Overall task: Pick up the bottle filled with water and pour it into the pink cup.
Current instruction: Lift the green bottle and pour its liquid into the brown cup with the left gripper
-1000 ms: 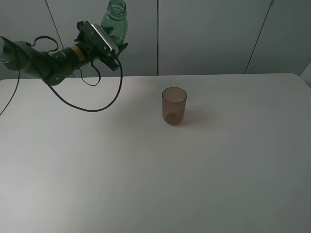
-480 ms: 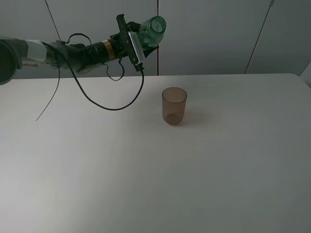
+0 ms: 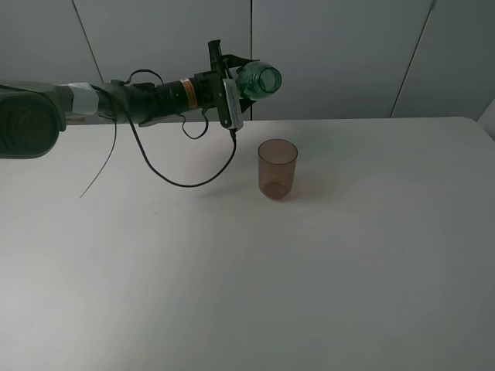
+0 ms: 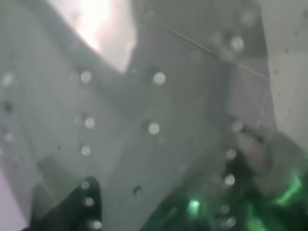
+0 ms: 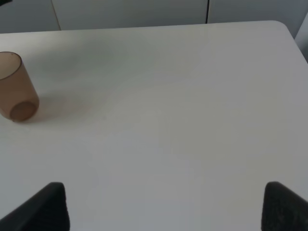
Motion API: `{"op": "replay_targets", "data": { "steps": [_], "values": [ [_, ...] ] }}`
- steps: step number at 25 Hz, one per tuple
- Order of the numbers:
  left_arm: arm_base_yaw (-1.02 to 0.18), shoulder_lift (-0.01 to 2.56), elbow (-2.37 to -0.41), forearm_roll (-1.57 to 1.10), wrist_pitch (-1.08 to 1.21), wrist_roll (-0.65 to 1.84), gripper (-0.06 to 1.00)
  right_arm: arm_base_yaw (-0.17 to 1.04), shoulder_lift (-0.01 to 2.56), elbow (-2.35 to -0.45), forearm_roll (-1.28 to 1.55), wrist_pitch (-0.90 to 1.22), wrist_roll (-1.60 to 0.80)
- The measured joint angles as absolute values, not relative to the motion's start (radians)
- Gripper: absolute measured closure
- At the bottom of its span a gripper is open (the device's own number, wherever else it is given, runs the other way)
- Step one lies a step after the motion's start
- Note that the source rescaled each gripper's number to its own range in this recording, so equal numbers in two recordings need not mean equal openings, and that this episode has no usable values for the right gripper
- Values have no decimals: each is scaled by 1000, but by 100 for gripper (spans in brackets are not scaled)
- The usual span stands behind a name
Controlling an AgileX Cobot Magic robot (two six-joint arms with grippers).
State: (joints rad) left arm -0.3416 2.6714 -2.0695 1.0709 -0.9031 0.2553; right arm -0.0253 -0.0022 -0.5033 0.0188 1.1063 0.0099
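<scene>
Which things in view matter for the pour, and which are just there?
In the job: bottle, pink cup, left gripper holding the bottle.
Just there: right gripper, open and off to the side; black cable; table.

Lower body of the tall transparent green plastic bottle [image 3: 263,79] hidden behind the left hand [image 3: 238,82]; left wrist view blurred. Of the right hand [image 5: 166,208], fingertips alone in frame.

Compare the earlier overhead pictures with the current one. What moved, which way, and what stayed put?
The left gripper, shut on the bottle, carried it rightward toward the pink cup and tipped it from upright to nearly horizontal. The pink cup stayed upright in the same spot.
</scene>
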Motion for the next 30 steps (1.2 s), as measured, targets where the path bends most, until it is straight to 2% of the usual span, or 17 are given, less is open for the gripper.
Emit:
{"op": "replay_targets", "data": {
  "steps": [14,30],
  "values": [
    [-364,2674,-2103,1230,-896,398,94,-25,-2,-503,19,1106,10],
    [-368,2674,-2161,1269,-848,484,94,-25,-2,-503,19,1106,10]
  ]
}}
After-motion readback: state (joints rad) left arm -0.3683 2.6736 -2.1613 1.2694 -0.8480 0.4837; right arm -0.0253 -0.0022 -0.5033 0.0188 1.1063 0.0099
